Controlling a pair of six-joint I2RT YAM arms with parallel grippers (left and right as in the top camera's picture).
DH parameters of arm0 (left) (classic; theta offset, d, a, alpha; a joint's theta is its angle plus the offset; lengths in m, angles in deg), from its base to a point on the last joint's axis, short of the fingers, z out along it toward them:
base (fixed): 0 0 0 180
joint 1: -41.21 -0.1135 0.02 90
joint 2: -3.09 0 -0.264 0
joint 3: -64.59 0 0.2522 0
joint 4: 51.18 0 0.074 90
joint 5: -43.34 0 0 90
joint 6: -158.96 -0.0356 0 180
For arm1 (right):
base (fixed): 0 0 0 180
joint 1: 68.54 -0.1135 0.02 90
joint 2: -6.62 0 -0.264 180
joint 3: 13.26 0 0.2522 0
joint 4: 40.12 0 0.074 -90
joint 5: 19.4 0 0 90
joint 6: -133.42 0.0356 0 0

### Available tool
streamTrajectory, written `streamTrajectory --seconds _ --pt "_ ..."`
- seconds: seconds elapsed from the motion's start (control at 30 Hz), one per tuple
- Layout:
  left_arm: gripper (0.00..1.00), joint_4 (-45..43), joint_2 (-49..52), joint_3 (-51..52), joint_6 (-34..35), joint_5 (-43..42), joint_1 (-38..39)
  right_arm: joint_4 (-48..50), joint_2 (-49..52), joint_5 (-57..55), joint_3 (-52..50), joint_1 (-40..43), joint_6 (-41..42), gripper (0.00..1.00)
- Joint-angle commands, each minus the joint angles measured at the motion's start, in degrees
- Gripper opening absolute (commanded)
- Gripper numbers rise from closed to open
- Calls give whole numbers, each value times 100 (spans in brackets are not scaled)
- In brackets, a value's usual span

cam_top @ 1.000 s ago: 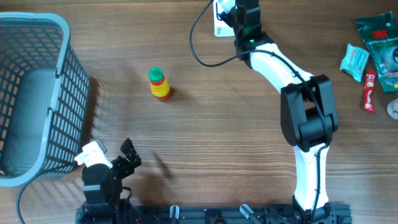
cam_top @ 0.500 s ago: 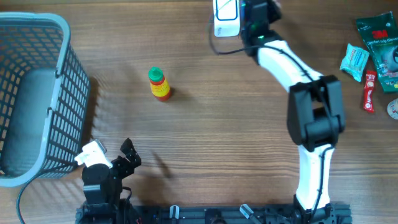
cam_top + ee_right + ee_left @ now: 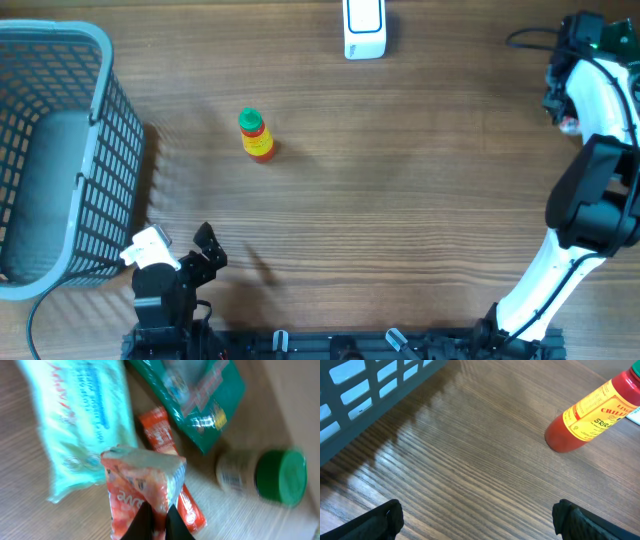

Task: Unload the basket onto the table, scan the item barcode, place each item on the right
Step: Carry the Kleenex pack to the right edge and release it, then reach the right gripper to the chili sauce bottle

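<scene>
- At the table's right-hand side, the right gripper (image 3: 157, 525) is clenched on an orange-red packet (image 3: 142, 491), pinching its lower edge between the two dark fingers.
- Under and around that packet, in the blurred right wrist view, lie a pale green packet (image 3: 82, 425), a dark green pouch (image 3: 200, 395), a narrow red sachet (image 3: 167, 445) and a small jar with a green lid (image 3: 280, 477).
- Against the far edge of the table, near its middle, sits the white barcode scanner (image 3: 364, 28), well apart from the right arm.
- Left of the scanner and nearer the robot, a chilli sauce bottle (image 3: 256, 135) with a green cap stands on the bare wood.
- Near the robot's base on the left, the left gripper (image 3: 477, 525) hangs released, its fingers wide apart with nothing between them.
- Along the left edge stands a grey-blue mesh basket (image 3: 95, 45), just beside the left arm.
</scene>
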Motion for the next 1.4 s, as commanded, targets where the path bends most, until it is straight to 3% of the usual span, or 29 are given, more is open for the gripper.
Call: streamTrajectory --seconds 0.0,0.03,0.07,0.1,0.2,0.37,0.43,0.53,0.6,0.7,0.9,0.93,0.97,1.03,1.07,1.2,1.37 --pt "100 -13 -31 24 -7 57 -4 -404 -116 79 15 275 1344 4" --pt "100 -13 -31 24 -7 57 -4 -485 -116 81 15 352 1344 7" --pt "100 -13 -31 24 -7 57 -4 -522 -116 90 15 413 1344 18" --pt "100 -13 -31 24 -7 57 -4 -546 -122 214 17 472 1329 50" --pt "100 -13 -31 24 -7 57 -4 -459 -518 1180 26 568 892 100" --pt "100 -13 -31 24 -7 57 -4 -105 -1906 2973 28 409 822 100" --pt "100 -13 -31 24 -7 57 -4 -208 -2625 4640 26 225 1268 100" --pt "100 -13 -31 24 -7 57 -4 -498 -3169 6242 26 -140 1679 100" --pt "100 -13 -31 24 -7 57 -4 -868 -3370 7232 26 -584 2498 100" --pt "100 -13 -31 24 -7 57 -4 -1185 -3359 7593 -22 -1364 3657 100" --pt "100 -13 -31 24 -7 57 -4 -774 -3047 6935 -455 -3163 5676 100" --pt "100 -13 -31 24 -7 57 -4 -326 -2918 6839 -474 -3436 5574 99" --pt "100 -13 -31 24 -7 57 -4 422 -2769 6590 -474 -3718 4874 93" --pt "100 -13 -31 24 -7 57 -4 1300 -2465 5910 -448 -4369 3311 100" --pt "100 -13 -31 24 -7 57 -4 1292 -2321 5353 -404 -4660 2992 100" --pt "100 -13 -31 24 -7 57 -4 1314 -1860 3515 -302 -5442 2013 99" --pt "100 -13 -31 24 -7 57 -4 2074 -1408 2695 -299 -5906 1427 100"
